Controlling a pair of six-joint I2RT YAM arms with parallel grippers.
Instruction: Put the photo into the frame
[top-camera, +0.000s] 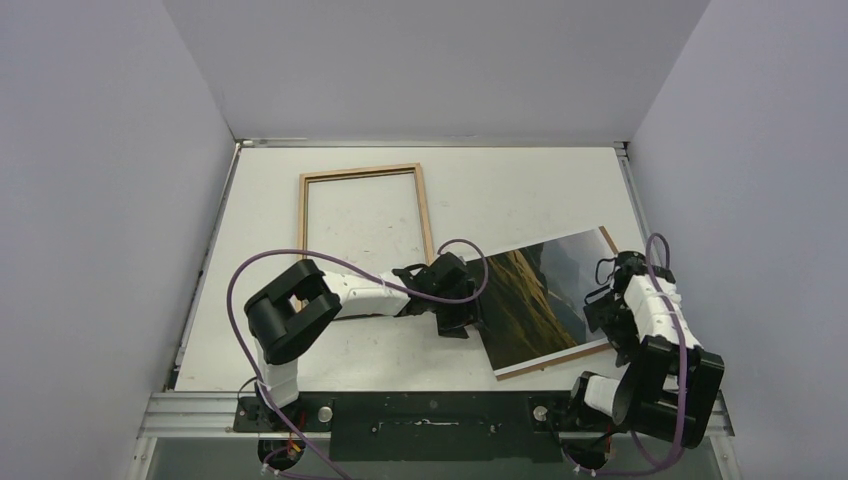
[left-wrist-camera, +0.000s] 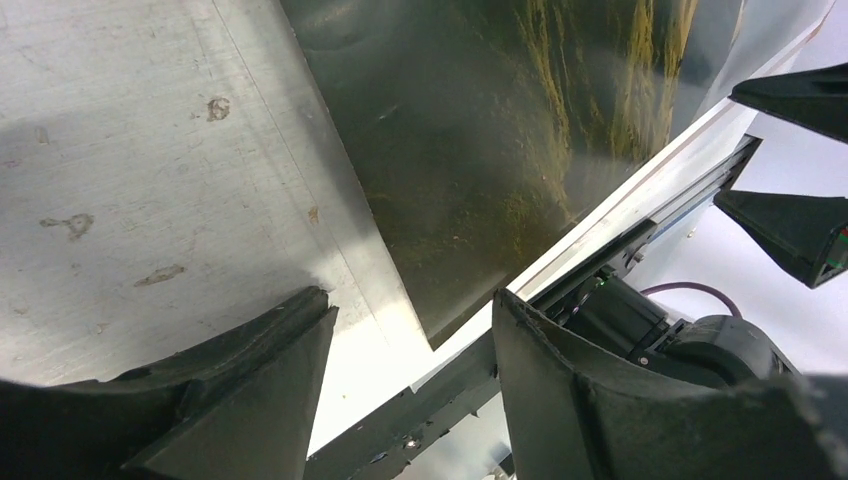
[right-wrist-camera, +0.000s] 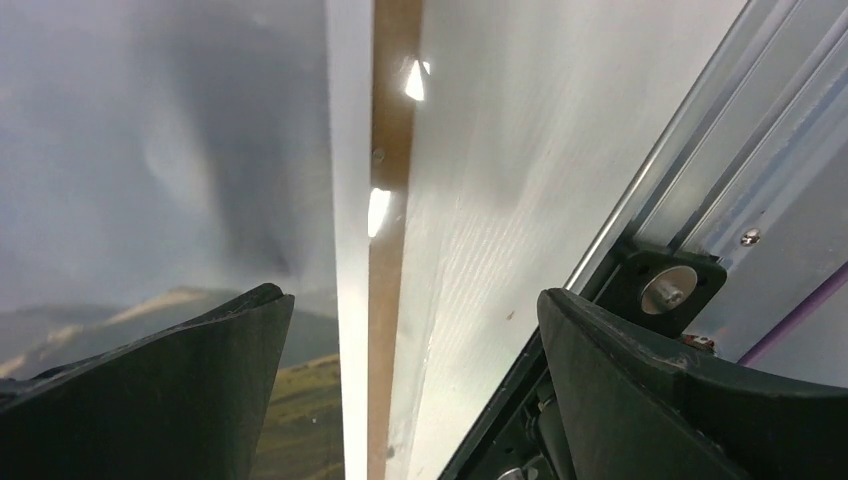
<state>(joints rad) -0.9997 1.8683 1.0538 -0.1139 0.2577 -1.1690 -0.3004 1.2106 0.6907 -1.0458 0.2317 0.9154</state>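
Observation:
The frame (top-camera: 426, 215) lies flat at the back left of the table, its light wood rim up, nothing inside it. The photo (top-camera: 535, 300), hills under grey sky, lies tilted at the front right on a brown backing board (top-camera: 560, 358). My left gripper (top-camera: 468, 303) is at the photo's left edge. It is open, and the photo's (left-wrist-camera: 480, 150) near corner lies between its fingers (left-wrist-camera: 250, 380). My right gripper (top-camera: 600, 300) is at the photo's near edge, toward its right end, wide open. It straddles the photo's white border (right-wrist-camera: 350, 200) and the board's strip (right-wrist-camera: 392, 150).
The table (top-camera: 300, 350) is white and scuffed. A dark plate (top-camera: 420, 405) runs along its near edge between the arm bases. White walls close in the left, back and right. Purple cables (top-camera: 240, 290) loop over both arms.

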